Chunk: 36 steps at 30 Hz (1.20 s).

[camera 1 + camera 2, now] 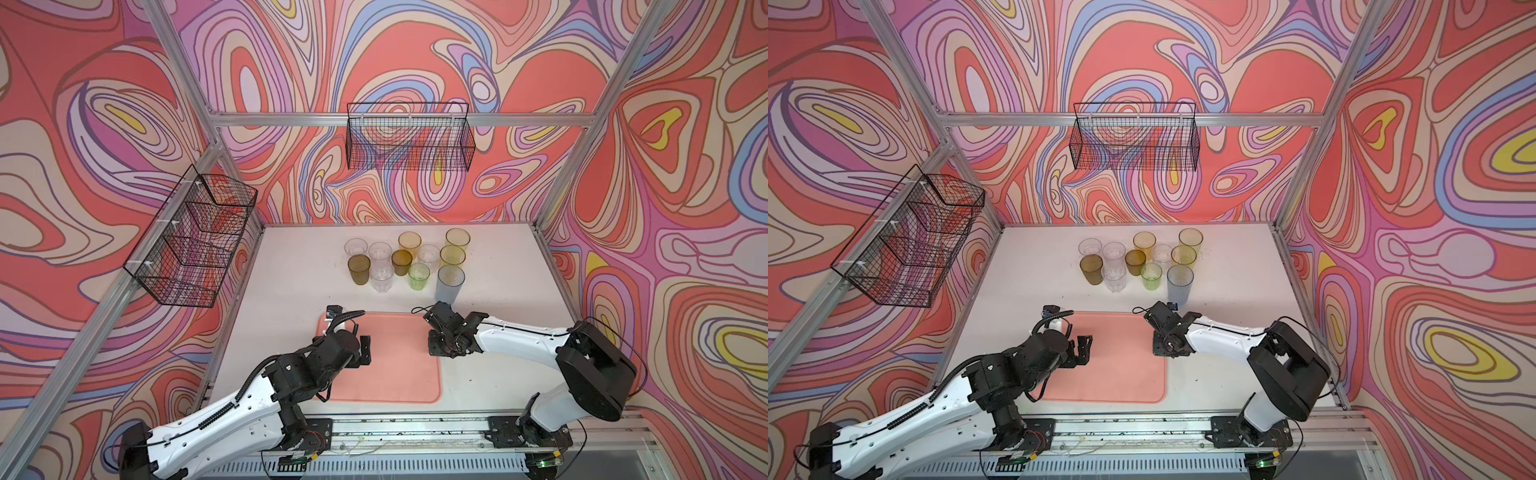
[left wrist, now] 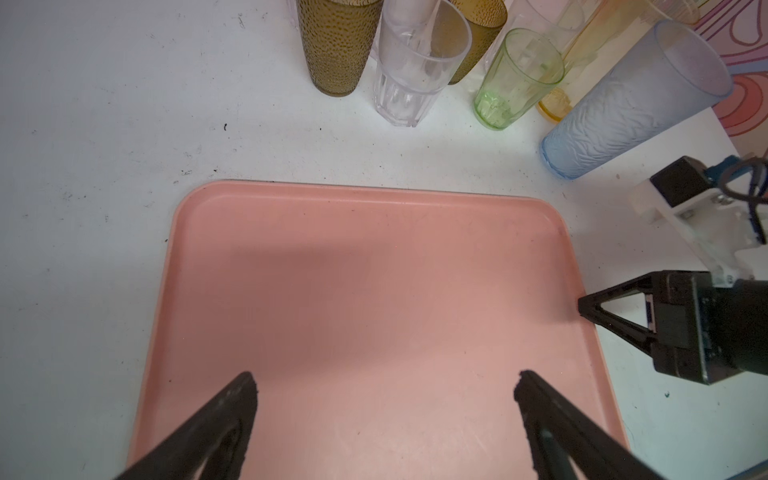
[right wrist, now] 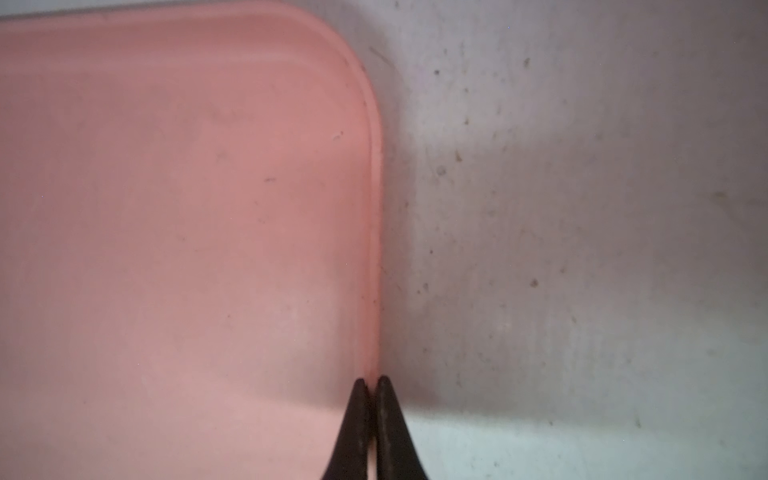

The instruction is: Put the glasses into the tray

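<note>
Left claw (image 2: pixel 384 386) gaping over tray (image 2: pixel 374 270) — right claw (image 3: pixel 371 380) clenched, seemingly touching its rim.

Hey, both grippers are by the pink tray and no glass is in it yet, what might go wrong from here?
1. The tumblers stand packed together; the open left gripper might knock neighbours when reaching for one.
2. The tall pale blue tumbler stands just beyond the right arm; a swing could topple it.
3. The shut right gripper sits at the tray rim; a sideways move may shove the tray.
</note>
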Each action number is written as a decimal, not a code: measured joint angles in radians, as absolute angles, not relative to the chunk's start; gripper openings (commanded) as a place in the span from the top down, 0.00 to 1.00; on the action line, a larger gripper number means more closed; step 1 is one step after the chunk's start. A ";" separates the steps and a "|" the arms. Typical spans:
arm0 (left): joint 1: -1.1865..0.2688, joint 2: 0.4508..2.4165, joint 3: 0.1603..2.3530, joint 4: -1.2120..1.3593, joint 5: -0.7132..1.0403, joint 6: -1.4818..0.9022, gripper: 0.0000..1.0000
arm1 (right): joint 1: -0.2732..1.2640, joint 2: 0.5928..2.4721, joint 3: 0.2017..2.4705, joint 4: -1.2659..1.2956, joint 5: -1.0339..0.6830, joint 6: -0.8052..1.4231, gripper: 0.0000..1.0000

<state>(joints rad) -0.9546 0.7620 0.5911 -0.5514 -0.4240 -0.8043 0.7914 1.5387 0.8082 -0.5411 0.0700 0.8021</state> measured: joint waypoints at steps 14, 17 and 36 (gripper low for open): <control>-0.955 0.820 0.596 -0.555 -0.439 -0.778 0.00 | 0.791 1.451 0.767 -0.675 0.124 0.782 1.00; -0.954 0.832 0.602 -0.555 -0.439 -0.775 0.00 | 0.791 1.451 0.768 -0.697 0.134 0.775 1.00; -0.948 0.834 0.603 -0.554 -0.438 -0.771 0.00 | 0.791 1.491 0.820 -0.737 0.193 0.777 1.00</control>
